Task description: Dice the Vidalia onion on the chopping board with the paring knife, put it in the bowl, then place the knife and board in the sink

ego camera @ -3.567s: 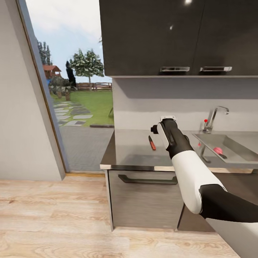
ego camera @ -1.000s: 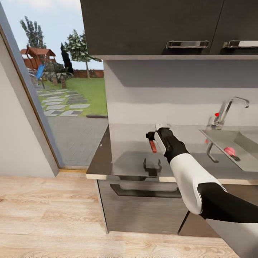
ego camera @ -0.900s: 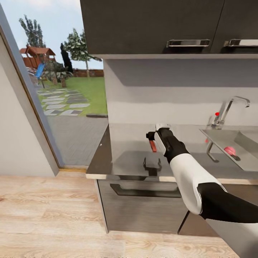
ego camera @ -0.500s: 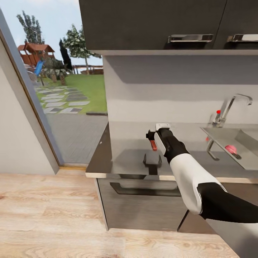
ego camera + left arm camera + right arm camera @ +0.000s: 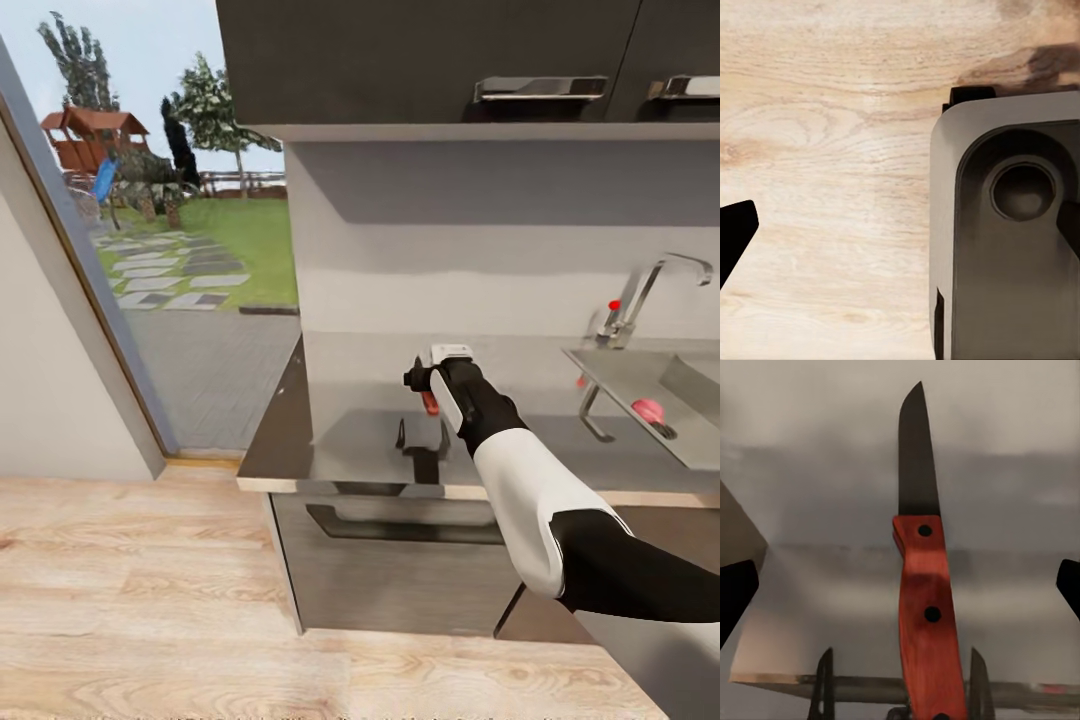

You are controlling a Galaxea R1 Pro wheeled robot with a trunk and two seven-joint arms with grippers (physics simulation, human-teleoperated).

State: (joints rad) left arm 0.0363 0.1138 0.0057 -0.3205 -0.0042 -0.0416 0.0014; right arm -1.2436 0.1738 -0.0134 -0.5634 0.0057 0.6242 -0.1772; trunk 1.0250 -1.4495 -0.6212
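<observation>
Red-handled paring knife (image 5: 924,585) flat on countertop (image 5: 350,440)

Pale wood floor (image 5: 832,150) with swirling grain lies beyond the left gripper (image 5: 900,225). Two black fingertips (image 5: 733,236) show, one at each edge of the frame, set wide apart with nothing between them. Just inside one fingertip sits a grey rounded robot part (image 5: 1009,247) with a dark circular recess.

Glossy grey countertop (image 5: 360,440), pale wood floor (image 5: 130,590)
</observation>
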